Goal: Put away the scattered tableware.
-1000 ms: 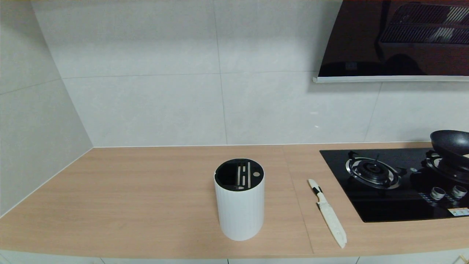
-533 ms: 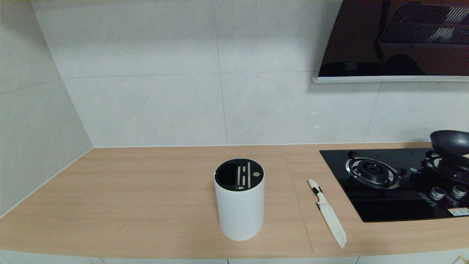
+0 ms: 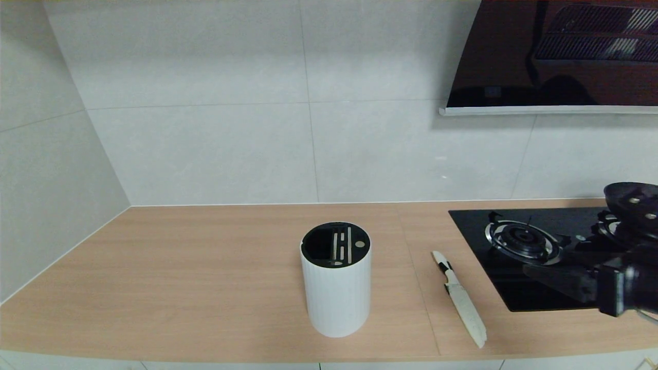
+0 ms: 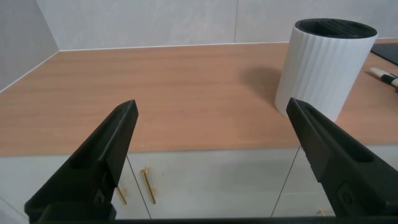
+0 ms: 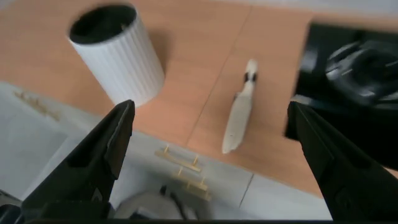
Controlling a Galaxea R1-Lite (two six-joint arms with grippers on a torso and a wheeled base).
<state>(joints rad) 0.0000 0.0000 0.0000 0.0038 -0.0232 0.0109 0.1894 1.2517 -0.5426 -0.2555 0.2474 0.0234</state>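
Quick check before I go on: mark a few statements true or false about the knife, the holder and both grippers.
1. The knife lies flat on the counter, between the holder and the stove. True.
2. The holder is tipped on its side. False: it stands upright.
3. The right gripper is shut on the knife. False: it is open, and the knife lies free.
4. The left gripper is open and holds nothing. True.
5. The knife's blade tip points toward the wall. False: the handle does.
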